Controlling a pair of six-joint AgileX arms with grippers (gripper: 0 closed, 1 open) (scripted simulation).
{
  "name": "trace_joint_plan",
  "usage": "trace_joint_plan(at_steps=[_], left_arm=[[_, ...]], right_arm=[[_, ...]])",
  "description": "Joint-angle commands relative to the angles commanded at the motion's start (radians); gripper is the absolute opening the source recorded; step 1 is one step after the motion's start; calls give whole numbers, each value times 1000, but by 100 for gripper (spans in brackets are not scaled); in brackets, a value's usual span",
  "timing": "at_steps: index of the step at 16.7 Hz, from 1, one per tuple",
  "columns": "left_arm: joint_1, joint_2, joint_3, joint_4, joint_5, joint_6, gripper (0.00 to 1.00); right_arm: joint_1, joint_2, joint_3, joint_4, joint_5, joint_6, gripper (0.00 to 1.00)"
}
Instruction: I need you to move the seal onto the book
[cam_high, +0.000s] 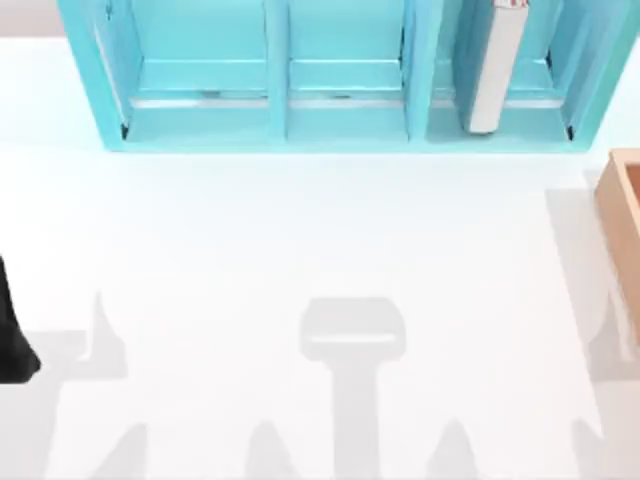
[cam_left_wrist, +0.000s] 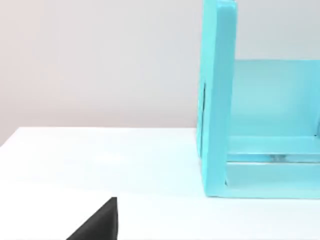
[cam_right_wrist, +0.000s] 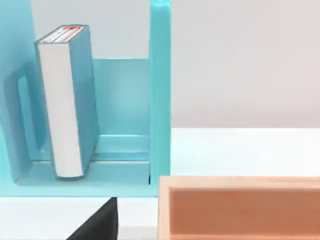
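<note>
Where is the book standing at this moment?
The book stands upright in the rightmost compartment of the turquoise shelf, at the far right of the table, behind the wooden box.

You had a smooth, matt white table (cam_high: 300, 230) there, no texture at all. The turquoise shelf unit (cam_high: 340, 120) looked like painted plastic with a soft sheen along its ledges. The book (cam_right_wrist: 75, 95) had a plain smooth teal cover and flat white paper edges. The box (cam_right_wrist: 240, 207) looked like pale, matt wood.
</note>
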Motion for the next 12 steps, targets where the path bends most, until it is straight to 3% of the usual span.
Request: trace_joint_plan(at_steps=[6,12], left_arm=[[0,0,0,0,0,0,100],[0,0,0,0,0,0,100]], right_arm=[[23,104,64,85,35,2,100],[128,571,257,356,149,11,100]])
